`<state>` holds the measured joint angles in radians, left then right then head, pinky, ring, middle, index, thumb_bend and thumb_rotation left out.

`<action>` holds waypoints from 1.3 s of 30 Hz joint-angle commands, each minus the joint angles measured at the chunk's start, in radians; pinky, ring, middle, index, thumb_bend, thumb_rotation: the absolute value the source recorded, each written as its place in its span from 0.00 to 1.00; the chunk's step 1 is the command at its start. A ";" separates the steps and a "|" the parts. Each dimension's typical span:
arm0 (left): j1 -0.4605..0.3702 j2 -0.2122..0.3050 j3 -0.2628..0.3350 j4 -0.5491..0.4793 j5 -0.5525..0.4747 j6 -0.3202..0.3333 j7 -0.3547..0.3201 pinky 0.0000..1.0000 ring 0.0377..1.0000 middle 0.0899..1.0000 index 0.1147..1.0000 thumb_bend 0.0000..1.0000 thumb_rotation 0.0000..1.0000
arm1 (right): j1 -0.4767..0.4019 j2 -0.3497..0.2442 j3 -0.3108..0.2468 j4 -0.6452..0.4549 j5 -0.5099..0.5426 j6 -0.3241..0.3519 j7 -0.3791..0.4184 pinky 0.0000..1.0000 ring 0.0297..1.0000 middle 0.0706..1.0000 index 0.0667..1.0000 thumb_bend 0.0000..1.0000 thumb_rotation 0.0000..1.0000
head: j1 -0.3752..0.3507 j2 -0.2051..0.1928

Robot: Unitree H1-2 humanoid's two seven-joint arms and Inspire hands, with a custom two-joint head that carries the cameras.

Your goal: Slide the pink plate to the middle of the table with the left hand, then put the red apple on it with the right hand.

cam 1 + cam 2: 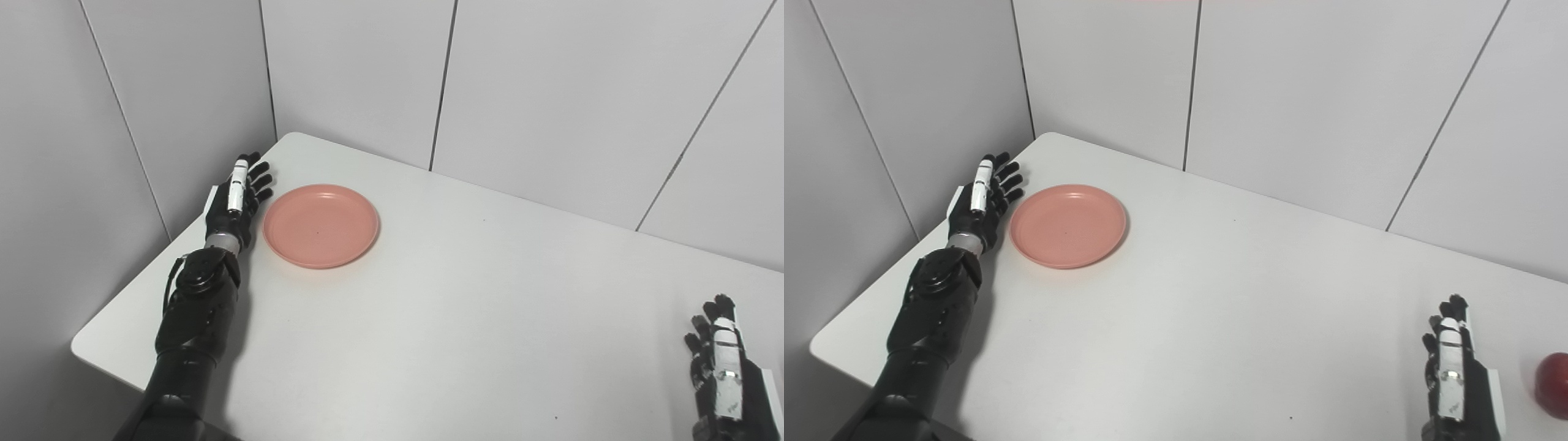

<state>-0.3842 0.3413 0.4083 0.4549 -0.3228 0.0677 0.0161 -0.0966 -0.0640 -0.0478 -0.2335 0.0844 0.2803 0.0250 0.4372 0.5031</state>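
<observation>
The pink plate [320, 225] lies flat and bare on the left part of the white table [465, 306], near the far left corner. My left hand [236, 199] stands just left of its rim, fingers stretched out and apart, open, holding nothing; whether it touches the rim I cannot tell. At the table's near right my right hand [1454, 367] is also open, fingers up and spread. The red apple [1554, 384] sits to the right of that hand, cut off by the edge of the right eye view and out of sight in the left eye view.
Grey wall panels [551, 92] close the table in at the back and left, close behind the left hand. The table's near left corner [82, 346] is rounded, with the left forearm [190, 331] lying along that side.
</observation>
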 commanded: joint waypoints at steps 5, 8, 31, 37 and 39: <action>-0.031 0.025 0.003 0.014 -0.013 -0.029 -0.020 0.89 0.89 0.87 0.85 0.35 1.00 | -0.028 -0.002 -0.007 -0.034 0.001 -0.018 -0.002 1.00 1.00 1.00 1.00 0.02 1.00 | -0.002 0.001; -0.029 0.024 0.001 0.008 -0.015 -0.017 -0.021 0.89 0.89 0.88 0.85 0.35 1.00 | -0.028 -0.001 -0.007 -0.038 0.004 -0.012 -0.002 1.00 1.00 1.00 1.00 0.02 1.00 | -0.002 0.003; -0.025 -0.004 -0.037 -0.036 -0.004 0.026 -0.025 0.88 0.90 0.89 0.86 0.35 1.00 | -0.025 -0.001 -0.002 -0.051 -0.005 0.000 -0.002 1.00 1.00 1.00 1.00 0.04 1.00 | -0.012 0.011; -0.022 -0.018 -0.048 -0.068 -0.007 0.063 -0.016 0.88 0.89 0.89 0.86 0.33 1.00 | -0.025 0.004 -0.003 -0.056 -0.003 0.008 -0.005 1.00 1.00 1.00 1.00 0.03 1.00 | -0.014 0.011; -0.021 -0.024 -0.052 -0.082 -0.009 0.079 -0.014 0.89 0.89 0.89 0.86 0.31 1.00 | -0.025 0.004 -0.002 -0.057 -0.006 0.010 -0.007 1.00 1.00 1.00 1.00 0.03 1.00 | -0.015 0.011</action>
<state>-0.3796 0.3181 0.3629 0.4053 -0.3280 0.1333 0.0005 -0.0966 -0.0614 -0.0468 -0.2557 0.0749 0.2934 0.0188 0.4234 0.5139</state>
